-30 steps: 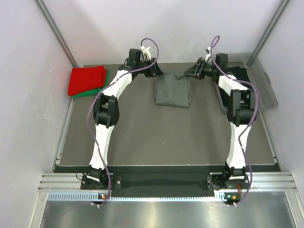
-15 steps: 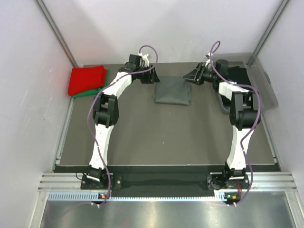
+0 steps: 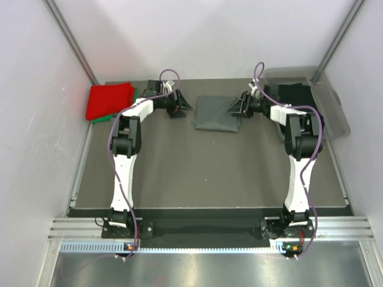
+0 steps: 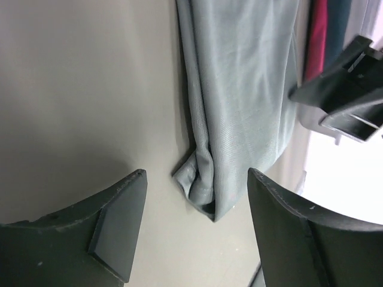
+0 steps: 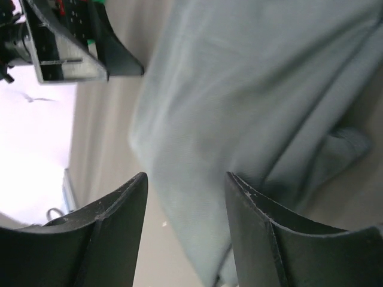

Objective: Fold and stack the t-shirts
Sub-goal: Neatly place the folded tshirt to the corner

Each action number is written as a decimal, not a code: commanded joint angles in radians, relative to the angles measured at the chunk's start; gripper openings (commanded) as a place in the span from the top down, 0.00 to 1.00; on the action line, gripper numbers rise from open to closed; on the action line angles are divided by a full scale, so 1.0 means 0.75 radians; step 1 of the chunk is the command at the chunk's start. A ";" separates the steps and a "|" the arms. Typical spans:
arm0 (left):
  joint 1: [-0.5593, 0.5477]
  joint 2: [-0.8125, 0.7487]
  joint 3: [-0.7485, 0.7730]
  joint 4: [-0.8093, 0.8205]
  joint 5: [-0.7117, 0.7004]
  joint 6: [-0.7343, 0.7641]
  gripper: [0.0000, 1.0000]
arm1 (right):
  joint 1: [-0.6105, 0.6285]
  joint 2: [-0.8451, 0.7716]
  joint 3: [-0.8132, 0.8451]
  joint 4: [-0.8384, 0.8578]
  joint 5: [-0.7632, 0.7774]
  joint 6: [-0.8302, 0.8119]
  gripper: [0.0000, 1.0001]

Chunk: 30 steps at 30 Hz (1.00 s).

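At the upper left of the top view, the green shirt [image 3: 134, 94] shows only a thin edge from under the red shirt [image 3: 109, 100]. In the right wrist view, the grey shirt [image 5: 251, 101] is blurred and runs off the top and right edges.

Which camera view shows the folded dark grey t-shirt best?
Top external: it shows the dark grey t-shirt nearly whole. The left wrist view shows only one folded corner; the right wrist view, only blurred cloth close up.

Plain dark grey folded cloth t-shirt [image 3: 215, 113]: one even tone, no print. Bright red folded cloth t-shirt [image 3: 109, 100]: solid colour. Green cloth t-shirt [image 3: 99, 119] under it: only an edge shows. Black cloth t-shirt [image 3: 297, 93] in the clear plastic tub [image 3: 336, 122]. Flat table mat [image 3: 203, 167]: dull grey-brown.
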 commanded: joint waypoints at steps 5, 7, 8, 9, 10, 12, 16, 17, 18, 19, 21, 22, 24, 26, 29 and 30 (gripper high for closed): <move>-0.047 0.170 0.044 0.201 0.184 -0.191 0.27 | 0.006 0.021 0.126 -0.175 0.118 -0.175 0.46; -0.066 0.199 0.047 0.222 0.206 -0.213 0.30 | 0.006 0.021 0.130 -0.196 0.129 -0.181 0.46; -0.074 0.209 0.055 0.240 0.211 -0.240 0.33 | 0.004 0.021 0.128 -0.202 0.133 -0.190 0.46; -0.090 0.219 0.059 0.250 0.225 -0.252 0.34 | 0.006 0.019 0.126 -0.202 0.137 -0.190 0.45; -0.100 0.241 0.067 0.259 0.231 -0.262 0.35 | 0.006 0.019 0.122 -0.198 0.139 -0.190 0.45; -0.129 0.260 0.079 0.295 0.243 -0.299 0.39 | 0.006 0.021 0.118 -0.188 0.141 -0.186 0.45; -0.164 0.295 0.092 0.349 0.266 -0.344 0.43 | 0.010 0.031 0.112 -0.176 0.139 -0.175 0.45; -0.168 0.297 0.092 0.357 0.268 -0.363 0.46 | 0.011 0.033 0.106 -0.176 0.137 -0.177 0.45; -0.170 0.299 0.092 0.383 0.268 -0.371 0.48 | 0.013 0.033 0.106 -0.178 0.135 -0.179 0.45; -0.174 0.301 0.092 0.394 0.268 -0.379 0.53 | 0.011 0.031 0.104 -0.178 0.135 -0.179 0.45; -0.176 0.297 0.090 0.418 0.278 -0.408 0.58 | 0.013 0.000 0.093 -0.178 0.127 -0.183 0.45; -0.178 0.293 0.087 0.418 0.282 -0.414 0.69 | 0.011 -0.020 0.083 -0.176 0.123 -0.196 0.45; -0.182 0.281 0.083 0.418 0.280 -0.406 0.86 | 0.011 -0.110 0.049 -0.220 0.125 -0.238 0.45; -0.182 0.238 0.053 0.410 0.284 -0.379 1.00 | 0.011 -0.196 -0.004 -0.265 0.161 -0.357 0.46; -0.174 0.150 0.028 0.251 0.258 -0.223 1.00 | 0.011 -0.421 -0.139 -0.333 0.243 -0.559 0.45; -0.170 0.123 0.028 0.184 0.229 -0.155 1.00 | 0.008 -0.486 -0.178 -0.347 0.262 -0.602 0.45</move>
